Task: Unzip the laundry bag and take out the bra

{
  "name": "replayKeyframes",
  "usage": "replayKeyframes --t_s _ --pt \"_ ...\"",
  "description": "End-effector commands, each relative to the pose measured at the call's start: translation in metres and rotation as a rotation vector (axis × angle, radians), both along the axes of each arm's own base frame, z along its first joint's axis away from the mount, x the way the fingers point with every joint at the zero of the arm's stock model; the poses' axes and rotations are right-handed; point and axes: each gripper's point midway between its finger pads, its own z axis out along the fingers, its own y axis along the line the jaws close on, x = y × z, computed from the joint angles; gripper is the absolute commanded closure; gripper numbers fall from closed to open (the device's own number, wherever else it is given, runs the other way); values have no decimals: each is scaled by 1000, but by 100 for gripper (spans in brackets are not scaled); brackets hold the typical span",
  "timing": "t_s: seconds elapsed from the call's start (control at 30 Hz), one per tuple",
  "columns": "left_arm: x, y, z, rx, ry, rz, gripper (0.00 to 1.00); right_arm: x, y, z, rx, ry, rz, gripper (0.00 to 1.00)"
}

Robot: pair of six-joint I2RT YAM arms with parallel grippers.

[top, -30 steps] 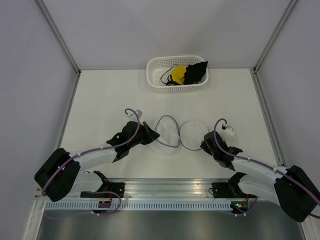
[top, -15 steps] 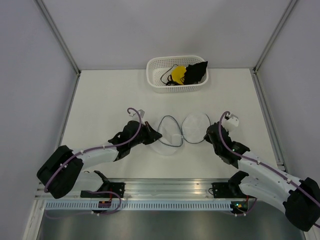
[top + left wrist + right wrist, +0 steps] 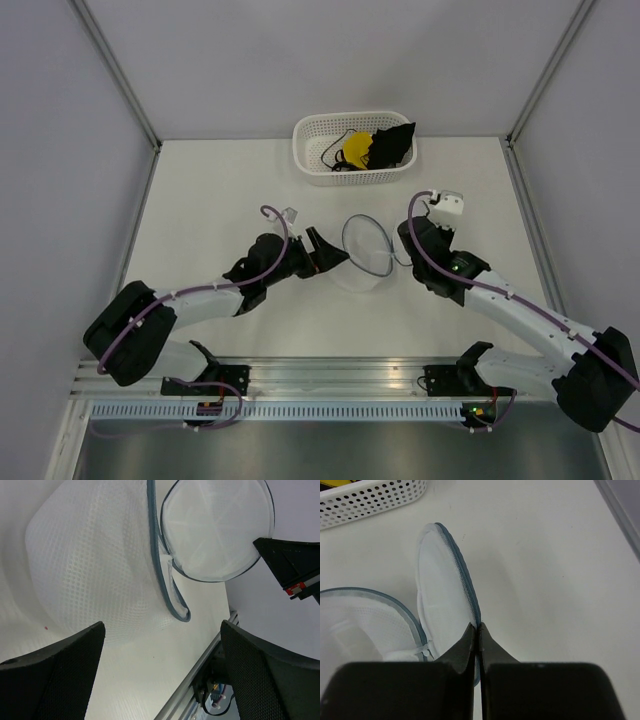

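Top external view: the laundry bag (image 3: pixel 366 252) lies unzipped between the left claw (image 3: pixel 328 252) and the right claw (image 3: pixel 402 244), and the bra (image 3: pixel 358 148) sits in the basket (image 3: pixel 310 168) well beyond both, so unzipping and removal are judged complete. Left wrist view: the left claw is spread wide and grips nothing, with the flat mesh half just ahead of it. Right wrist view: the right claw is pinched onto the zipper rim of the upright half directly ahead, so only release appears left.

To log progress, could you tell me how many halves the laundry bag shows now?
2. The upright half has its rim pinched in the right gripper; the lower half lies beside it, before the open left gripper. None seems hidden.
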Motion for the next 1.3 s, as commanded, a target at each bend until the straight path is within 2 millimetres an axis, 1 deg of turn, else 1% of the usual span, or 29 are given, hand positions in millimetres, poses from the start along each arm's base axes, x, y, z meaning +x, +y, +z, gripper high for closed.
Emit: replayKeyframes --t_s 0.0,0.03,0.07,0.1,0.13,0.17,0.2,0.23,0.27,0.3,0.33,0.37,0.4,0.43,0.47,0.5,0.57,0.6,0.67,0.7,0.77,0.8,0.9,0.93,1.03,1.13,1.17,1.23,1.27 --pt "9 -4 34 -89 -64 22 0 7 -2 28 -138 -33 8 100" --pt "8 0 32 -83 -62 37 0 11 1 32 -186 -36 21 100" --pt "9 7 34 -82 -73 70 0 12 4 34 -215 -36 31 100" --pt "9 11 33 -74 -70 89 0 13 9 36 -242 -34 44 100" --pt "7 16 27 -53 -54 106 0 17 14 38 -304 -23 64 100" --pt "7 23 28 -48 -61 137 0 19 18 38 -333 -19 79 100" --pt "7 28 28 -40 -60 155 0 21 32 34 -364 -14 111 100" --pt "6 32 26 -32 -57 170 0 22 38 36 -418 -7 140 100" --pt "5 42 24 -16 -56 206 0 20 49 37 -454 -15 160 100" --pt "4 46 23 -11 -51 222 0 23 60 32 -480 -13 187 100" --pt "2 51 18 6 -37 238 0 23 67 33 -516 -15 212 100" --pt "3 58 14 20 -33 269 0 23 77 30 -533 -18 244 100" --pt "2 63 17 16 -33 286 0 21 97 27 -530 -40 293 99" --pt "3 68 16 25 -32 313 0 19 106 24 -534 -45 325 99" --pt "1 74 8 57 -6 331 0 18 116 20 -543 -42 370 99" --pt "1 77 11 54 -10 344 0 16 132 16 -561 -49 426 100" --pt "-1 85 5 75 1 374 0 12 148 10 -580 -49 495 100" --pt "-1 87 6 71 -2 382 0 6 165 4 -571 -50 566 100" --pt "-2 92 3 79 0 401 0 -1 180 -2 -566 -50 643 100" --pt "-3 93 2 76 2 404 0 -9 194 -9 -553 -43 720 99" --pt "-3 94 2 70 0 404 0 -19 208 -16 -521 -35 808 96" --pt "-3 93 3 64 -5 403 0 -26 225 -17 -455 -44 893 94" --pt "-3 93 1 58 -6 404 1 -43 244 -23 -383 -38 1032 90" --pt "-3 93 2 51 -6 406 0 -50 253 -26 -348 -30 1094 91" --pt "-4 93 0 43 -9 405 0 -64 267 -32 -296 -8 1190 93" --pt "-4 93 -1 40 -5 408 0 -72 275 -34 -251 1 1235 94" --pt "-4 94 0 40 -5 410 0 -79 280 -35 -226 6 1273 95" --pt "-4 95 2 40 -9 417 0 -86 284 -36 -200 20 1312 96" --pt "-4 97 0 47 -6 423 0 -94 287 -39 -179 40 1353 97"
